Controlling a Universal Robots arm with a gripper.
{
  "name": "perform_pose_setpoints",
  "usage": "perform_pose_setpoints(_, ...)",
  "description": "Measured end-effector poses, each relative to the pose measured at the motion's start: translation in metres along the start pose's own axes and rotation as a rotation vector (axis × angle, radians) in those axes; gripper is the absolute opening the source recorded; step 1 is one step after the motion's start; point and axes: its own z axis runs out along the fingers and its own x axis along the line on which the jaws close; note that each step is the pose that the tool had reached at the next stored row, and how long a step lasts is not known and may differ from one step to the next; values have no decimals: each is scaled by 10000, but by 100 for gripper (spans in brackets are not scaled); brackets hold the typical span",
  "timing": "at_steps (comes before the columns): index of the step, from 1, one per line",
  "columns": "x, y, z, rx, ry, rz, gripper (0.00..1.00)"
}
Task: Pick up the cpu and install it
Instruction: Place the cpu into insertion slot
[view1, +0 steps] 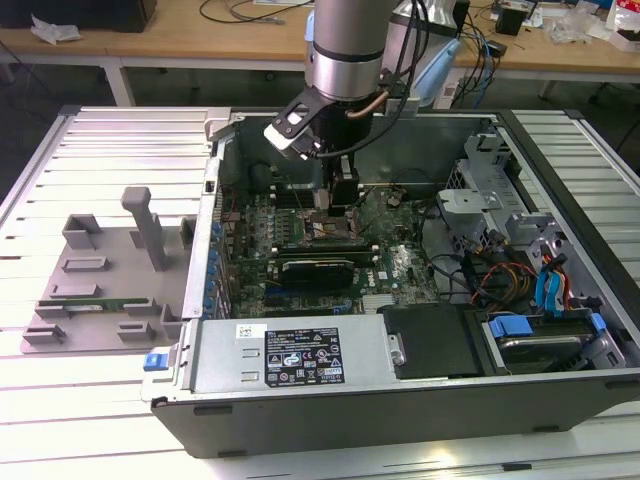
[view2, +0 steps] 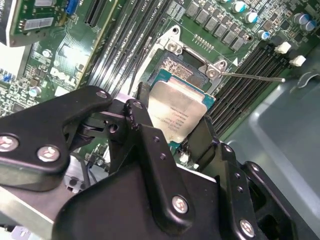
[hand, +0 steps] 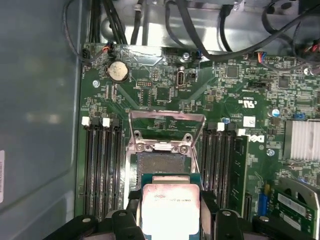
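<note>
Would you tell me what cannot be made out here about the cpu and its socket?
1. Whether the cpu touches the socket: both wrist views, its underside faces away.
2. Part of the cpu: first wrist view, cut off by the picture's edge.
3. The socket's contacts: exterior view, too small, partly behind the gripper.

cpu (hand: 170, 207) above socket (hand: 161, 162); memory slots (hand: 100, 170) flank socket both sides

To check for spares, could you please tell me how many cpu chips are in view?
1: the cpu, clamped in the gripper, over the open socket; the case could hide others.
</note>
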Motion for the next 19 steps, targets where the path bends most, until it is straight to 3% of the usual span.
perform_pose_setpoints(19, 8, 10, 169, 0, 0, 0, 55)
